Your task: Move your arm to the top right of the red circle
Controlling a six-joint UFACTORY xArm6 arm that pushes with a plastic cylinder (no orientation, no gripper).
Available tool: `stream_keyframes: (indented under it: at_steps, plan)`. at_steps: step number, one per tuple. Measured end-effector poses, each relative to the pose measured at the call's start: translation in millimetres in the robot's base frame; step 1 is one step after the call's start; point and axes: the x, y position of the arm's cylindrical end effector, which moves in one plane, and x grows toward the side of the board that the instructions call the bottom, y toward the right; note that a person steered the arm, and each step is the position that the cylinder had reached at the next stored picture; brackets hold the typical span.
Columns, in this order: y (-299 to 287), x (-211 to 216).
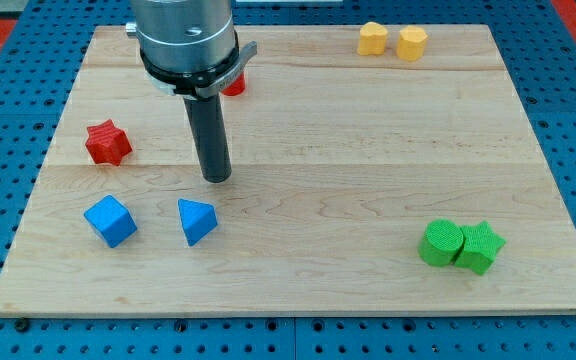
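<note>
The red circle (234,86) is mostly hidden behind my arm's grey housing near the view's top, left of centre; only a small red edge shows. My tip (216,178) rests on the board below the red circle, toward the view's bottom. A red star (107,142) lies to the tip's left. A blue cube (110,221) and a blue triangular block (196,220) lie below the tip.
Two yellow blocks (373,39) (412,42) sit side by side at the view's top right. A green cylinder (440,243) touches a green star (480,246) at the bottom right. The wooden board (368,150) lies on a blue pegboard.
</note>
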Motion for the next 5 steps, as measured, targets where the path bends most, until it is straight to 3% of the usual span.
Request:
stream_keyframes:
  at_steps: [5]
  plan:
    - [54, -4]
